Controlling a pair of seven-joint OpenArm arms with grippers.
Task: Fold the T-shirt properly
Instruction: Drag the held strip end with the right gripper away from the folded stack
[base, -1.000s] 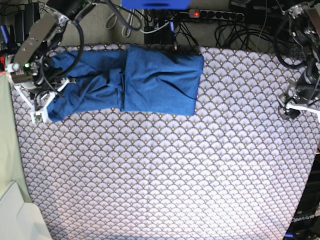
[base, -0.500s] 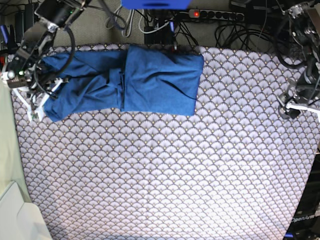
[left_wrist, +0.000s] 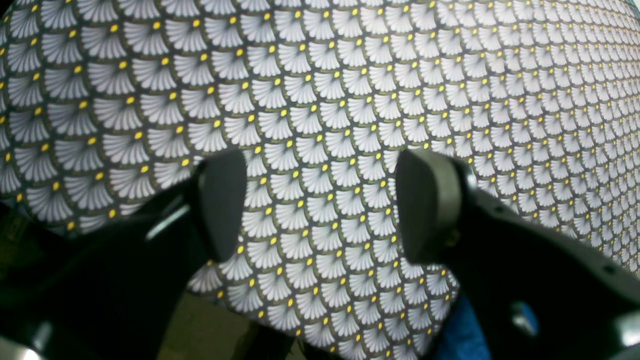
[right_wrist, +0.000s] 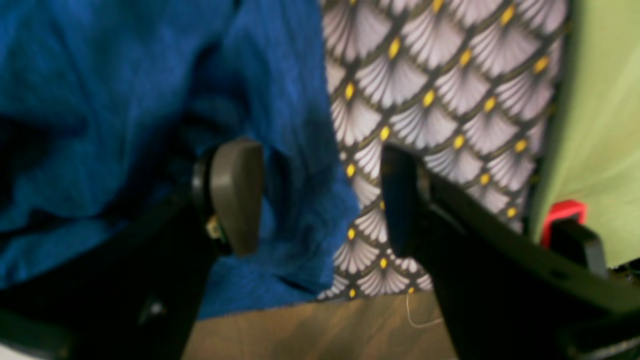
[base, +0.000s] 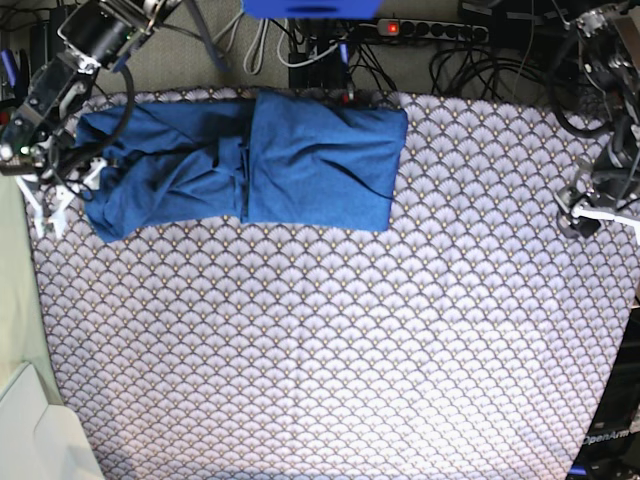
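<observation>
In the left wrist view we saw the left tool (left_wrist: 320, 205) standing wide apart, nothing between its two dark pads (left_wrist: 222, 200), which hung over the scallop-patterned cloth (left_wrist: 350, 90) covering the bench. A small strip of blue showed at the bottom edge beside the right-hand finger; we could not tell what it belonged to.

In the right wrist view the right tool (right_wrist: 320, 195) also stood wide, gripping nothing. Its grey pad (right_wrist: 237, 192) lay over the blue T-shirt (right_wrist: 100, 100), while the other finger sat above the patterned cloth, so the shirt's edge ran through the gap between them. Whether the pad touched the fabric we could not tell, as the picture was blurred. Bare wood of the bench (right_wrist: 300, 330) showed below the cloth's edge, and a pale green surface (right_wrist: 600, 125) with a small red piece (right_wrist: 562, 215) in front of it stood at the right.

In the base view the T-shirt (base: 250, 160) lay at the far left of the bench, partly folded: a neat rectangular panel on the right, a bunched and creased part stretching left. The right tool (base: 45, 200) sat just beside the shirt's left end, at the cloth's (base: 350, 350) edge. The left tool (base: 590, 210) rested near the opposite edge, well apart from the shirt. A power strip (base: 440, 28) and cables lay behind the bench.
</observation>
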